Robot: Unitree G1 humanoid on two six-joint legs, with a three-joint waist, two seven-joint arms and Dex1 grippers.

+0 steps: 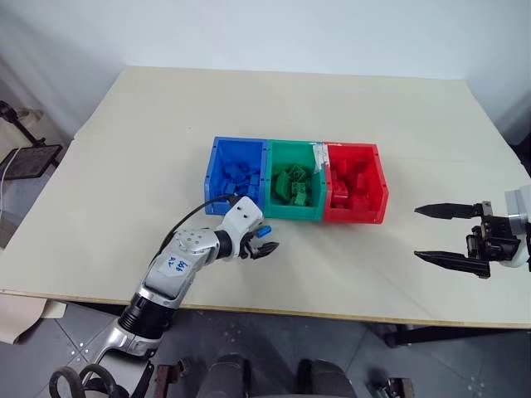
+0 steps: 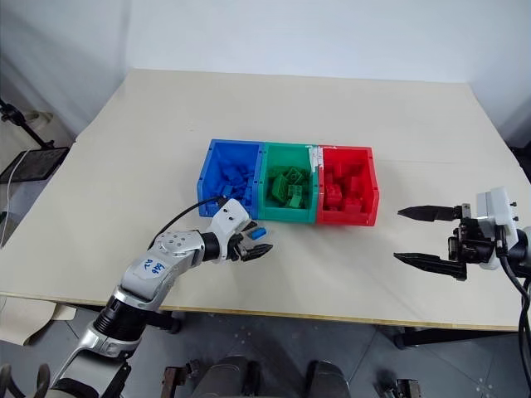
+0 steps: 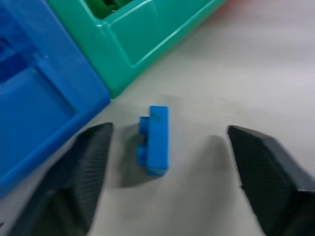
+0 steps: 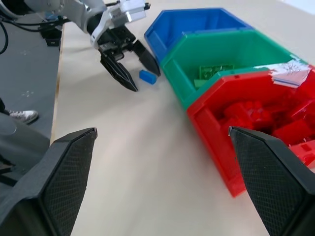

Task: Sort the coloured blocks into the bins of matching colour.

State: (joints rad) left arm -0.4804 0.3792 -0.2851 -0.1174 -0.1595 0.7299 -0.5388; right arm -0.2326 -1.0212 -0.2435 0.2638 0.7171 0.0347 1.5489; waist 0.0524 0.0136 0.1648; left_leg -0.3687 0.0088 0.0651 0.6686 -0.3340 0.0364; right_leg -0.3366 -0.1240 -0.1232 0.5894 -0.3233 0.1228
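A small blue block (image 3: 156, 140) lies on the table just in front of the blue bin (image 1: 212, 170) and green bin (image 1: 292, 213). My left gripper (image 1: 267, 241) is low over the table, open, with a finger on each side of that block and a gap to it on both sides. The red bin (image 1: 354, 217) closes the row on the right. Each bin holds several blocks of its own colour. My right gripper (image 1: 435, 235) hovers open and empty to the right of the red bin, pointing left.
The bins stand mid-table on a cream tabletop (image 1: 124, 166). A white label (image 1: 319, 156) sticks to the rim between the green and red bins. The table's front edge (image 1: 274, 311) runs beneath my left forearm. A black stand (image 1: 29, 157) is off the left side.
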